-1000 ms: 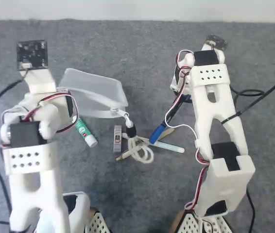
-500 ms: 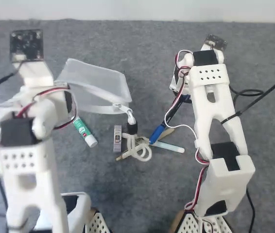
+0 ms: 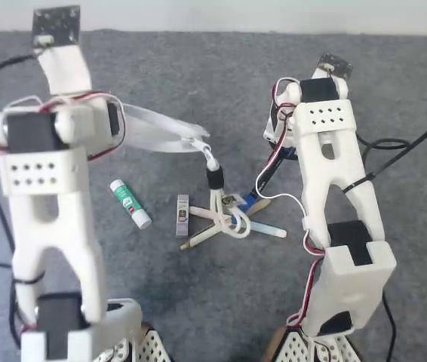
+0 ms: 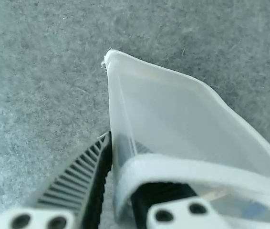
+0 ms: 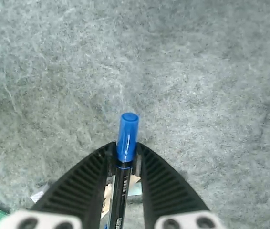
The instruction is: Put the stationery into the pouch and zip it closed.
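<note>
**A:** Gripping the translucent white soft-plastic zip pouch (image 3: 161,130) by one wall, is it?

**B:** Yes. The left gripper (image 4: 118,162) has its jaws pinching the pouch's thin side just under the white zip band. In the high view the pouch is held up above the grey felt counter (image 3: 198,68), upper left of centre. Its white pull cord (image 3: 216,197) trails down into the pile.

**A:** How will it behave?

**B:** I'd judge it very light and floppy. The film will sag, and the mouth may fall shut unless it is held taut. The zip band looks the stiffest part, so that is the place to hold. The film itself looks slick.

**A:** And the other arm?

**B:** The right gripper (image 5: 127,148) has its jaws pressed on a blue capped marker (image 5: 127,129), with the cap end poking past the tips. It sits beside the pile, right of centre in the high view. The marker looks light, rigid, round and smooth, so it could swivel or slide in that pinch. A grip nearer mid-barrel would steady it.

**A:** What lies loose?

**B:** In the centre of the high view there are four things:
- a green-and-white glue stick (image 3: 130,204)
- a small grey rectangular piece (image 3: 182,215)
- a pale wooden stick (image 3: 202,239)
- a pale turquoise pen (image 3: 270,229)

The glue stick will likely roll. The thin ones lie flat and want a pinch across the barrel. The cord loops among them and could drag one.
</note>
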### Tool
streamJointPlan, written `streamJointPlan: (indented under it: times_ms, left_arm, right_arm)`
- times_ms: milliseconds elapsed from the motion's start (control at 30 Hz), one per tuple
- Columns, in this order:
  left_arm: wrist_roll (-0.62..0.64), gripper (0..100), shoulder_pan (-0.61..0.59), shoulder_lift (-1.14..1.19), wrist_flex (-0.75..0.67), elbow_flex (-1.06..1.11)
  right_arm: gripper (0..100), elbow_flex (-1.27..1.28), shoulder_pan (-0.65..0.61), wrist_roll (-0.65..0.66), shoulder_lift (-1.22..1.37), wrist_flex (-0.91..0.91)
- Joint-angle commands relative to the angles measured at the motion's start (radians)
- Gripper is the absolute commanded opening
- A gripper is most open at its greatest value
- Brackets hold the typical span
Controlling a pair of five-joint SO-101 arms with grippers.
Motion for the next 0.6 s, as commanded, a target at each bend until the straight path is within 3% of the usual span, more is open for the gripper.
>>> streamJointPlan:
  times_ms: [0, 233, 400, 567]
  left_arm:
    - [0.052, 1, 0.002, 0.046, 0.008, -0.084]
    - [0.064, 1, 0.0, 0.118, 0.021, -0.084]
    - [0.249, 1, 0.002, 0.117, 0.064, -0.088]
    - [0.264, 1, -0.021, 0.117, 0.083, -0.084]
  right_arm:
    - [0.6, -0.021, 0.012, 0.014, -0.076, 0.012]
    - [0.6, -0.026, 0.012, 0.014, -0.088, 0.036]
    - [0.6, -0.021, 0.012, 0.015, -0.173, 0.079]
    - [0.6, -0.021, 0.005, 0.023, -0.271, 0.148]
